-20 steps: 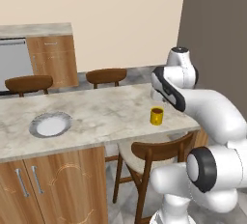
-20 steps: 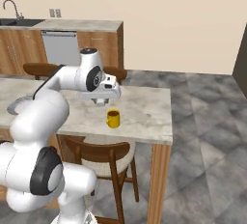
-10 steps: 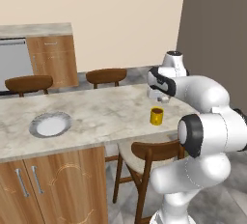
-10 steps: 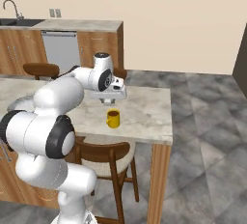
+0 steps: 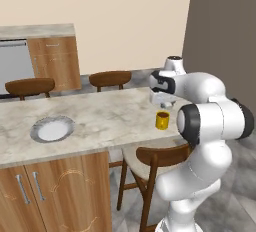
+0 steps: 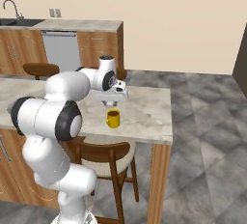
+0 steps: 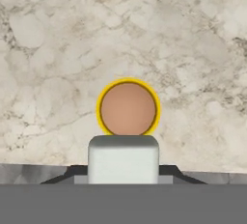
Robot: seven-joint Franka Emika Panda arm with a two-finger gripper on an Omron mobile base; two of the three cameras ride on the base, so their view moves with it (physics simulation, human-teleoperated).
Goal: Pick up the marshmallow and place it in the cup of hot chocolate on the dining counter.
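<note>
The yellow cup of hot chocolate (image 5: pixel 162 120) stands near the right end of the dining counter (image 5: pixel 100 121). In the hand view the cup (image 7: pixel 128 107) lies straight below, its brown drink showing. The marshmallow (image 7: pixel 123 159), a white block, sits at the bottom of that view between the dark fingers. My gripper (image 5: pixel 164 104) points down, shut on the marshmallow, a little above the cup. From the right side, the gripper (image 6: pixel 110 103) hangs just over the cup (image 6: pixel 113 119).
A round grey-white plate (image 5: pixel 52 128) lies at the counter's left. A wooden chair (image 5: pixel 156 157) stands under the near edge by the robot, and two stools (image 5: pixel 110 78) stand on the far side. The counter's right edge (image 6: pixel 166 121) is close to the cup.
The hand has dropped and shifted over the cup, and the arm's elbow has folded in closer to the counter. The cup has not moved.
</note>
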